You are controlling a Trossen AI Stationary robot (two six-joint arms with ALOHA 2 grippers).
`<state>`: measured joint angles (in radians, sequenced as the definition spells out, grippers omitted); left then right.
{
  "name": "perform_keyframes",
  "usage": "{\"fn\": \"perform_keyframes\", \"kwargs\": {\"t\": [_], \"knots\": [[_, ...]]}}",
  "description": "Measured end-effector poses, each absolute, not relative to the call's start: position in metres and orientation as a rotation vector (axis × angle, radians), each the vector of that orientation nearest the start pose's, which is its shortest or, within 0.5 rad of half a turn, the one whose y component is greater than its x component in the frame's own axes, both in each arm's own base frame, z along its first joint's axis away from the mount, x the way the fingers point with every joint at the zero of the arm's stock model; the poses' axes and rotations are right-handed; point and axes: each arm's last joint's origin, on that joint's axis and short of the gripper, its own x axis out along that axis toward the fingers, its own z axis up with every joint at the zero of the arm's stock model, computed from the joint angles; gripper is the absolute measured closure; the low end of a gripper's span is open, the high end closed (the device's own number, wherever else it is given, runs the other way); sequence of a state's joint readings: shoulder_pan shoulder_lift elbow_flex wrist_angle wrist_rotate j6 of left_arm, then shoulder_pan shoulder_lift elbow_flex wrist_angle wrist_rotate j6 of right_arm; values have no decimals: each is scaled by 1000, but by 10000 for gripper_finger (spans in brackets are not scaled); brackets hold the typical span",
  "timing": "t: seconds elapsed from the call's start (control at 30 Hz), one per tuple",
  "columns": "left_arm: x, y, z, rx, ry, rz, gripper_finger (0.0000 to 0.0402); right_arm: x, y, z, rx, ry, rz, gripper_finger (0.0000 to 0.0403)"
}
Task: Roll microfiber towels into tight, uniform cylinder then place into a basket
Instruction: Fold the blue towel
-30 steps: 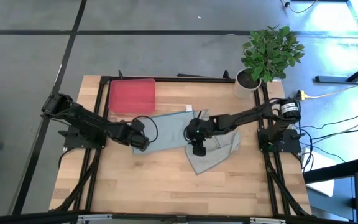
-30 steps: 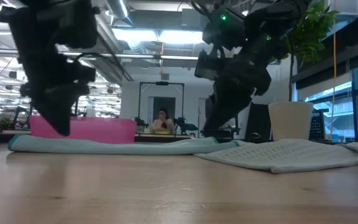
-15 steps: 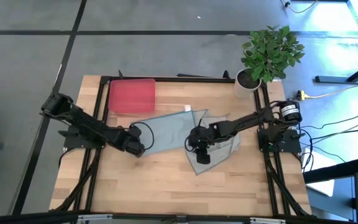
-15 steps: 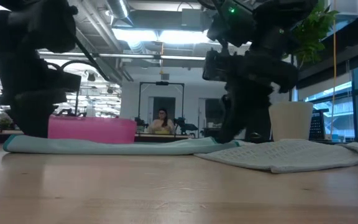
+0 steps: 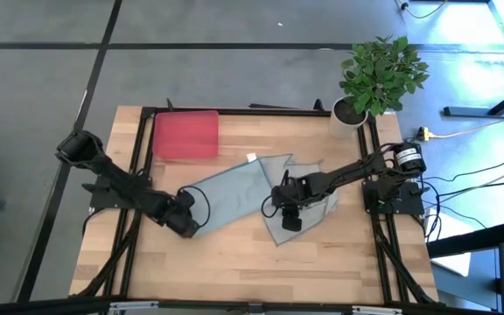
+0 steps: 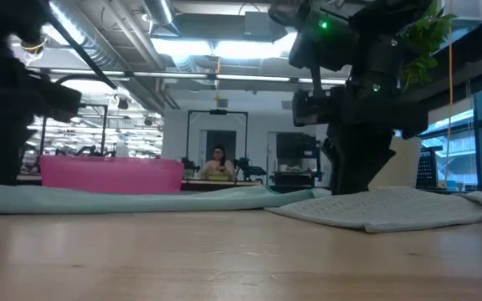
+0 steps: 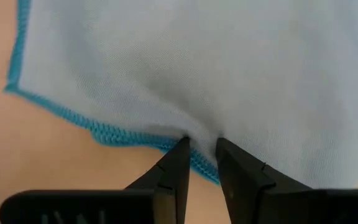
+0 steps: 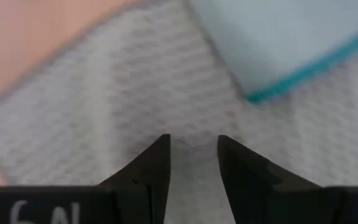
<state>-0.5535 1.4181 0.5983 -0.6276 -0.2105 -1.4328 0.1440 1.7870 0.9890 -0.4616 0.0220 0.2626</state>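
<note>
A pale blue towel [image 5: 230,188] with a teal stitched hem lies spread flat at the table's middle. Its right corner [image 8: 253,93] overlaps the light grey towel [image 5: 309,214], which lies crumpled to its right. My left gripper [image 5: 187,225] stands at the blue towel's near left edge, shut on it. My right gripper [image 5: 289,216] points down over the grey towel [image 8: 135,93], fingers apart, beside the blue corner. The red basket [image 5: 185,134] stands at the far left with nothing in it. My left gripper pinches the blue towel's teal-stitched hem [image 7: 199,155] between its two fingers, coming from above and pointing steeply down. The cloth puckers at the fingertips [image 7: 180,149]. The rest of the towel lies flat on the table. My right gripper's tips stand at the grey towel's surface; I cannot tell whether they touch it.
A white pot with a green plant [image 5: 376,79] stands at the far right corner. A black frame runs along the table's far and side edges. Bare wood lies along the near side of the table [image 5: 234,271].
My left gripper has gone toward the table's near edge and a little left, dragging the blue towel's hem with it. The whole towel has slid and turned that way and now lies on a slant. My right gripper has shifted slightly right and nearer over the grey towel.
</note>
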Motion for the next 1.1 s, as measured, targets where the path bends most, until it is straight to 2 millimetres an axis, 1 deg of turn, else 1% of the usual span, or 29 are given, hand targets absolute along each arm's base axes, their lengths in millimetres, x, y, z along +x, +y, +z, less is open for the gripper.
{"fn": "perform_keyframes", "kwargs": {"t": [0.23,0.47,0.63,0.87,1.0,1.1], "knots": [[176,-125,133,-751,1154,551,324,315,38,136,56,1259,-201,269],[176,-139,134,-809,1119,452,324,317,18,136,2,1229,-353,269],[178,-143,136,-827,1099,419,324,317,-1,137,-52,1212,-464,269],[178,-143,136,-824,1083,417,324,317,-31,139,-78,1194,-597,269],[179,-143,136,-771,1079,391,324,319,-42,140,-102,1171,-604,269],[182,-144,142,-736,1053,366,324,325,-45,149,-124,1154,-589,269]]}}
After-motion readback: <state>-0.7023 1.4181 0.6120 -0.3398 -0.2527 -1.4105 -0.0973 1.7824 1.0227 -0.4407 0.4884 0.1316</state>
